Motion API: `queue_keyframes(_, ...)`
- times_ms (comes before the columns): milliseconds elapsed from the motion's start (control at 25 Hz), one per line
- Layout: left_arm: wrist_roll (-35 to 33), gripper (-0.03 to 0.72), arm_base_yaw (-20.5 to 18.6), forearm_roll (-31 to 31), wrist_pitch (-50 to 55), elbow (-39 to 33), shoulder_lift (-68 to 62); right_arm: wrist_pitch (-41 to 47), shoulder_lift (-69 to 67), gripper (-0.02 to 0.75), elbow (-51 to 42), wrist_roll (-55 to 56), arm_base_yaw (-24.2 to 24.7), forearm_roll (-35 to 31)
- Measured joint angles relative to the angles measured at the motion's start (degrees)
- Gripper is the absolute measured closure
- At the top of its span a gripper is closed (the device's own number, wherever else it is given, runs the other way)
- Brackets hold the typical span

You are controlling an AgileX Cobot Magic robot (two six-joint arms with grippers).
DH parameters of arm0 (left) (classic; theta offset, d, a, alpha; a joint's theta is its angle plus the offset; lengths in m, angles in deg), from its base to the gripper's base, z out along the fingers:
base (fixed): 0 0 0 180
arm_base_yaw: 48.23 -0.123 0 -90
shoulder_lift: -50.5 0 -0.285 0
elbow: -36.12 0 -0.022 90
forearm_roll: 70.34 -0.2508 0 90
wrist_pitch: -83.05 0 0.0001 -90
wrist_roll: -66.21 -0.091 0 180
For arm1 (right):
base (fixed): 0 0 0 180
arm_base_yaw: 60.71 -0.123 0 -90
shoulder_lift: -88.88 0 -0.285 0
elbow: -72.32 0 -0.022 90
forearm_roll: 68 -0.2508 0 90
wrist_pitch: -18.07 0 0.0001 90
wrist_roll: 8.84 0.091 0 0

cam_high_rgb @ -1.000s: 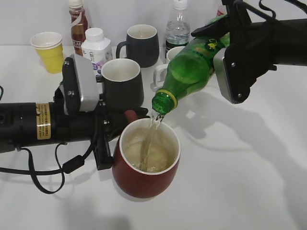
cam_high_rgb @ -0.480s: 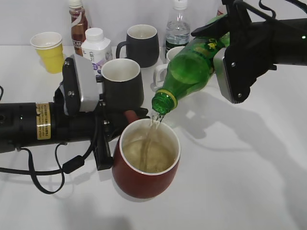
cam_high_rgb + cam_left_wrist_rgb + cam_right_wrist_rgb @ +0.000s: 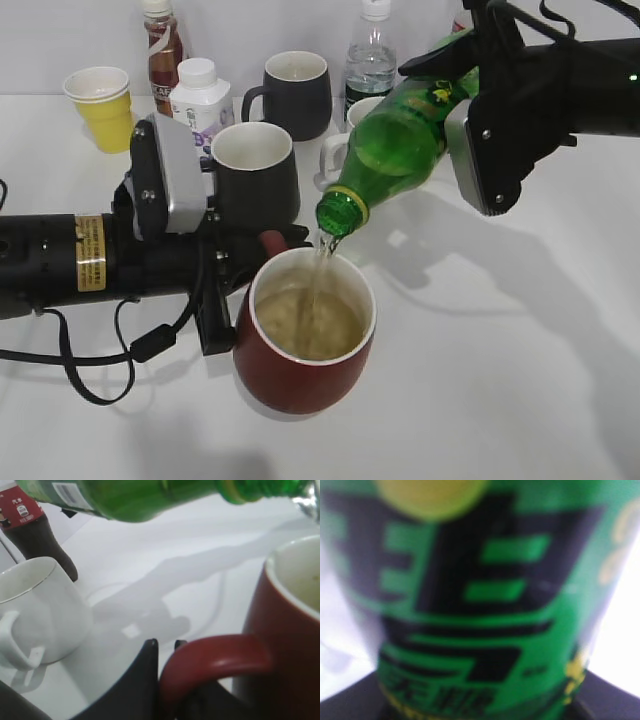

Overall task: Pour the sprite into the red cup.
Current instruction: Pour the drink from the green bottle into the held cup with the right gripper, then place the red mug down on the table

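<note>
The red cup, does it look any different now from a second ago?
Yes, a little. The liquid in the red cup has risen as the stream falls from the green bottle. Nothing was grabbed or let go: the right gripper still holds the bottle tilted with its mouth over the cup, and the left gripper still holds the cup's handle. The other cups and bottles stayed put.

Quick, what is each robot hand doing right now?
Left gripper: closed on the red cup handle.
Right gripper: closed on the sprite, pouring.

Sprite label (image 3: 470,605) blurred — left jaws mostly hidden under cup handle (image 3: 215,655).
</note>
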Motion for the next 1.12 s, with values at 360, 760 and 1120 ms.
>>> queue_keyframes(360, -0.2, 0.624, 0.0, 5.0, -1.2, 0.0, 0.0, 0.1, 0.0, 0.360, 0.0, 7.9, 0.0, -0.4)
queue_keyframes(760, -0.4, 0.624, 0.0, 12.9, -1.9, 0.0, 1.1, 0.1, 0.0, 0.360, 0.0, 28.0, 0.0, -1.4)
queue_keyframes(1120, -0.4, 0.624, -0.2, 27.0, 2.1, -0.2, 8.3, -11.3, 0.0, 0.360, 0.0, 49.0, 0.0, -14.4)
